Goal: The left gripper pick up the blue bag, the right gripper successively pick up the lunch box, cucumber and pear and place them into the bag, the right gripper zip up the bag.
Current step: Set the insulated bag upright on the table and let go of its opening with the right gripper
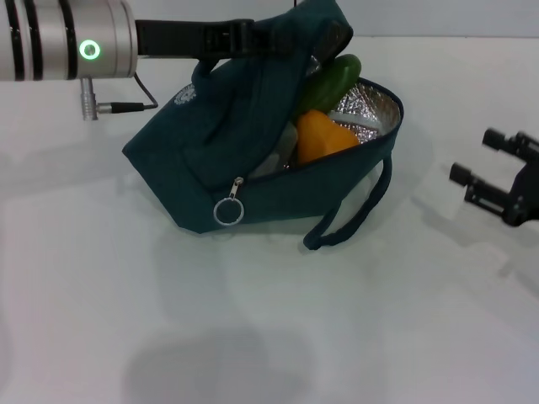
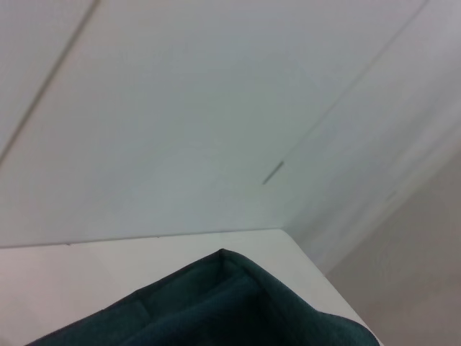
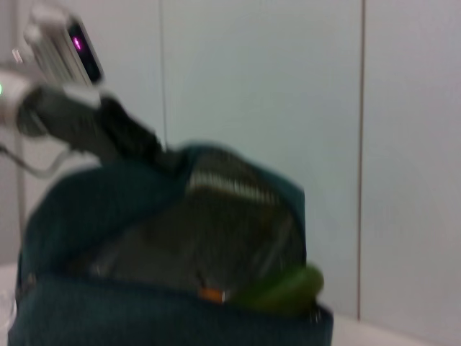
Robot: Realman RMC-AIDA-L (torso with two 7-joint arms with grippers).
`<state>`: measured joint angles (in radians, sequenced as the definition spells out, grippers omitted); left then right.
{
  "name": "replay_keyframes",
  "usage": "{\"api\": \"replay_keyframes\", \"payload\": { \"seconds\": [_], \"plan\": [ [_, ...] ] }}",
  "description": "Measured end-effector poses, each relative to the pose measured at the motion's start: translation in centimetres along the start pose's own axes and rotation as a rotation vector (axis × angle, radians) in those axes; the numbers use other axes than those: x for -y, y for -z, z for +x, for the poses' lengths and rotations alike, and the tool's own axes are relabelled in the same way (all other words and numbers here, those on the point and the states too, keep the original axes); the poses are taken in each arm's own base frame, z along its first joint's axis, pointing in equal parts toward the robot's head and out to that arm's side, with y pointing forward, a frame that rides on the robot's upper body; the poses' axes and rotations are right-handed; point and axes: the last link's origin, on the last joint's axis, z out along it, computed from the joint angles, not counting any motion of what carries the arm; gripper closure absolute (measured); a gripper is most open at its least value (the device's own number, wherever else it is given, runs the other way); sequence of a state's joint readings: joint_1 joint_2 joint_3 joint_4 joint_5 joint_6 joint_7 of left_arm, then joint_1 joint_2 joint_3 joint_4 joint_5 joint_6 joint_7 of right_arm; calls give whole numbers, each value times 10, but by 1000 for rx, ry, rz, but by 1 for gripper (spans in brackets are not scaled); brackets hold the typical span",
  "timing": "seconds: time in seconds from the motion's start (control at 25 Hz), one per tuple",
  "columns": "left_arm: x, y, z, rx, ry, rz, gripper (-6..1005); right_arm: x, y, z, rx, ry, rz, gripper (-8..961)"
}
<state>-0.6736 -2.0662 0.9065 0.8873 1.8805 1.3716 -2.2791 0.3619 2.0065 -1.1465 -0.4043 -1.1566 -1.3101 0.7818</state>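
White tabletop [image 1: 269,337], seen from above. Toward the far edge, left of centre: blue bag [image 1: 219,160], mouth gaping toward the right, silver lining showing. Top flap lifted and pinched shut in the left gripper [image 1: 244,35], reaching in from the far left corner.

Inside the mouth: green cucumber [image 1: 333,80] poking up, orange-yellow pear [image 1: 324,139] in front of it, and a pale clear shape beside the pear, probably the lunch box [image 1: 278,156].

Near the right edge, well apart from the bag: right gripper [image 1: 480,172], fingers spread, holding nothing.

On the bag's near side: zipper ring [image 1: 228,211], hanging at the closed end.

Packing seemingly finished; zipping shut not yet done.
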Motion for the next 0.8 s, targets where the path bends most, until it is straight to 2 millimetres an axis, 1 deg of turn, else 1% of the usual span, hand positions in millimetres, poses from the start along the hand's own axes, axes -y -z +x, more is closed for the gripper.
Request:
{"api": "replay_keyframes", "payload": {
  "seconds": [0.08,0.16,0.28,0.44,0.6,0.68,0.8],
  "plan": [
    [2,1,0,-6,7,3,933,-3,-4,8,-29,0,10,242],
    [2,0,-1,-5,14,1,933,-5,-12,11,-45,3,11,245],
    [2,-1,-2,-2,19,-2,933,-4,-30,10,-60,-9,-5,248],
    [3,-1,-3,-2,21,-2,933,-7,-59,4,-97,-15,-59,253],
    [3,-2,-4,0,23,-3,933,-11,-80,1,-157,-16,-114,257],
    [3,-2,-4,0,24,-3,933,-12,-87,0,-185,-26,-129,259],
    [2,-2,-4,-1,24,-5,933,-11,-92,0,-213,-46,-125,262]
  ]
}}
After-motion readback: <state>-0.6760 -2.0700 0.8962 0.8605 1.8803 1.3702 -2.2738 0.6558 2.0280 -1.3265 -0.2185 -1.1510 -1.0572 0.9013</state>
